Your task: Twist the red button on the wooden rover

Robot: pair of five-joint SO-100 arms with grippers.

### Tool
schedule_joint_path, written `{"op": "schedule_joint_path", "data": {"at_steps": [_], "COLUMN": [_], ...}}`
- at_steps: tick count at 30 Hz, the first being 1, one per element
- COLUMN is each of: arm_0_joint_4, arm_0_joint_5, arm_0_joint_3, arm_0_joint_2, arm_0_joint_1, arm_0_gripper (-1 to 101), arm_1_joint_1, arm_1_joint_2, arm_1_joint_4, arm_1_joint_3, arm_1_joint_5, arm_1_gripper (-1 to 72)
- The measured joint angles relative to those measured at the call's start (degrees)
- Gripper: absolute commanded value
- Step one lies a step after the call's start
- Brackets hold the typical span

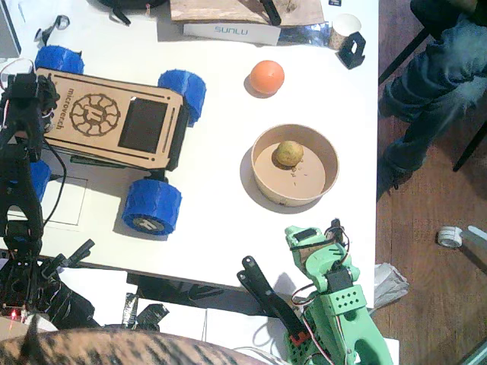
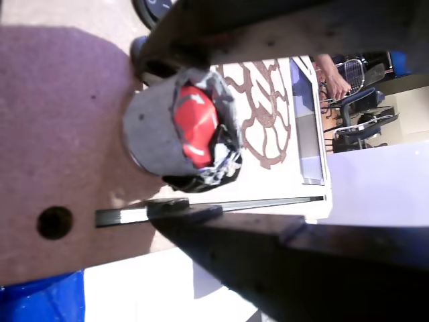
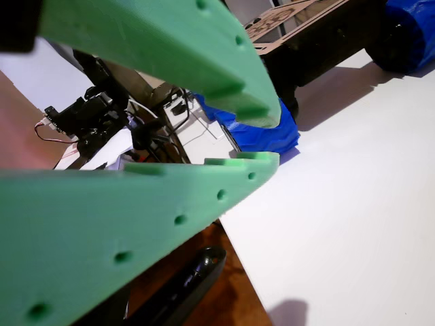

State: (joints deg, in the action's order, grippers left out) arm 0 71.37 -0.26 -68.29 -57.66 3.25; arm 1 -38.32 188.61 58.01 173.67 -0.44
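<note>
- The red button (image 2: 196,125) sits at the left end of the wooden rover (image 1: 106,114), between the dark jaws of the left gripper (image 2: 191,127); they flank it, contact unclear; the step looks like closing in before the twist.
- Next: squeeze, then roll the wrist.
- The right gripper (image 3: 262,139), green, idles, slightly parted.
- The white table (image 1: 221,220) also holds a bowl (image 1: 295,164) and an orange ball (image 1: 267,77); a seated person's leg (image 1: 434,76) shows at the right.
</note>
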Motion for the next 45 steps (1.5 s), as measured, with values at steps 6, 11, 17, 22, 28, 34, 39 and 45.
{"op": "schedule_joint_path", "data": {"at_steps": [6, 11, 17, 22, 28, 34, 39, 45], "arm_0_joint_4": [0.0, -0.6, -0.7, 0.0, 1.8, 3.2, 3.5, 3.5], "arm_0_joint_5": [0.0, 0.0, 0.0, 0.0, 0.0, 5.7, 10.0, 16.2], "arm_0_joint_3": [0.0, 0.4, 0.4, 0.4, 0.5, 0.6, 0.5, 0.5], "arm_0_joint_2": [0.0, 0.0, 0.0, 0.0, 0.0, 0.0, 0.1, 0.1], "arm_0_joint_1": [0.0, -0.1, -0.1, -0.2, -0.4, -1.2, -2.3, -2.5], "arm_0_gripper": [15, 1, 0, 0, 0, 0, 0, 0], "arm_1_joint_1": [0.0, 0.0, 0.0, 0.0, 0.0, 0.0, 0.0, 0.0], "arm_1_joint_2": [0.0, 0.0, 0.0, 0.0, 0.0, 0.0, 0.0, 0.0], "arm_1_joint_4": [0.0, 0.0, 0.0, 0.0, 0.0, 0.0, 0.0, 0.0], "arm_1_joint_3": [0.0, 0.0, 0.0, 0.0, 0.0, 0.0, 0.0, 0.0], "arm_1_joint_5": [0.0, 0.0, 0.0, 0.0, 0.0, 0.0, 0.0, 0.0], "arm_1_gripper": [0.3, 0.3, 0.3, 0.3, 0.3, 0.3, 0.3, 0.3]}}
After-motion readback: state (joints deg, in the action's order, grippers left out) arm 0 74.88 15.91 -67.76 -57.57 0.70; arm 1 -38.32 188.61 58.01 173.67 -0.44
